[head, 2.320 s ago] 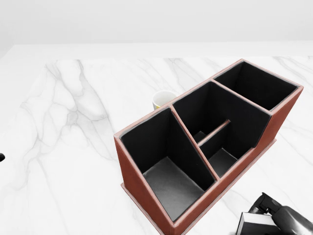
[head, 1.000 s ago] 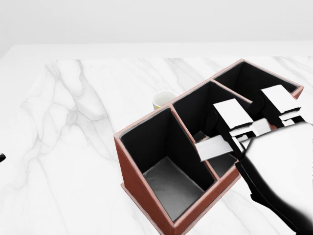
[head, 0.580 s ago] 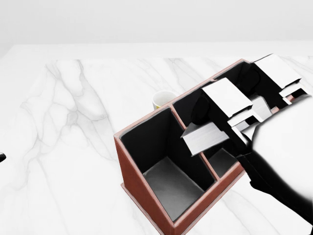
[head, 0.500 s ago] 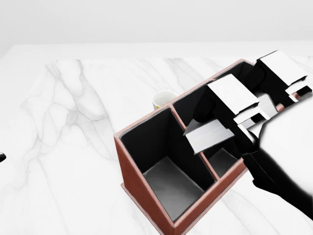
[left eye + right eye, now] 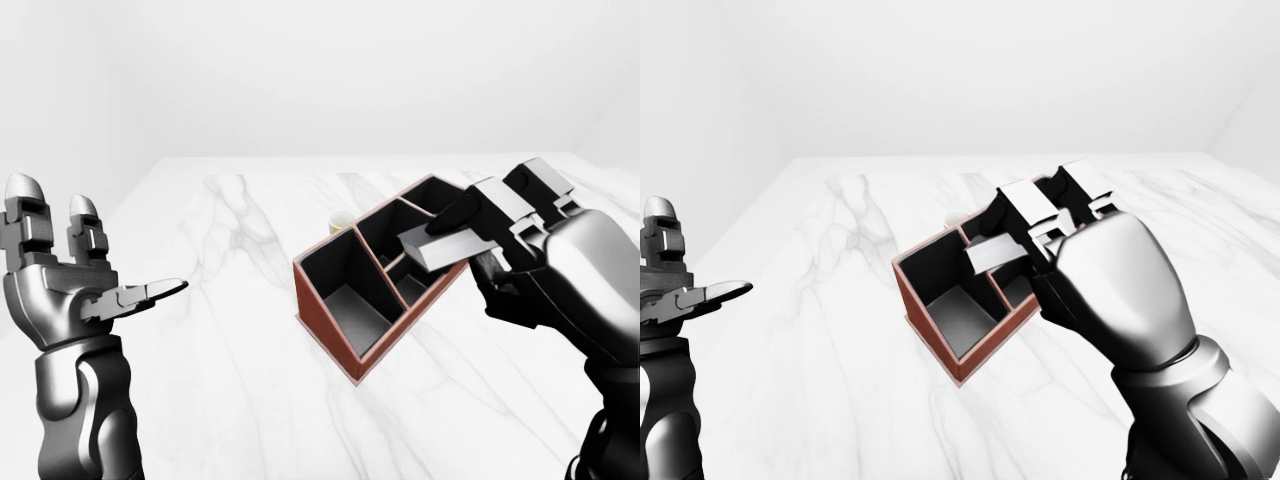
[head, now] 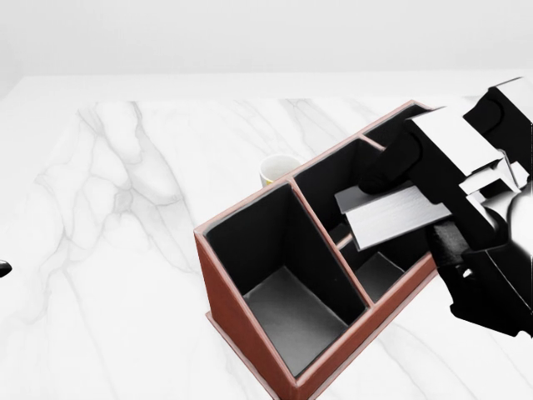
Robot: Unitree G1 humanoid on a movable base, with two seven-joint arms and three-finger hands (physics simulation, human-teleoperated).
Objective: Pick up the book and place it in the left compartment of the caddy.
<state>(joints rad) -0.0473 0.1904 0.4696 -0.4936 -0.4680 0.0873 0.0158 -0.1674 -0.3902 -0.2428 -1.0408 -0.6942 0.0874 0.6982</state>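
The red-brown caddy (image 6: 237, 329) with black insides stands slantwise on the marble table; its left compartment (image 6: 291, 312) is open and shows a grey floor. My right hand (image 6: 416, 179) is shut on the book (image 6: 398, 218), a thin grey slab held nearly flat in the air. In the head view the book lies over the middle compartment, its left end close to the divider beside the left compartment. My left hand (image 5: 100, 250) is raised at the left of the left-eye view, open and holding nothing, far from the caddy.
A small white cup (image 6: 277, 170) with yellow on its outside stands just behind the caddy's upper-left wall. The white marble table (image 6: 117, 250) stretches to the left of the caddy. My right forearm (image 5: 1160, 400) fills the lower right of the right-eye view.
My right hand has risen from the bottom right corner with the book and come over the caddy. In the last half second it drew slightly right. The caddy and cup stayed put.
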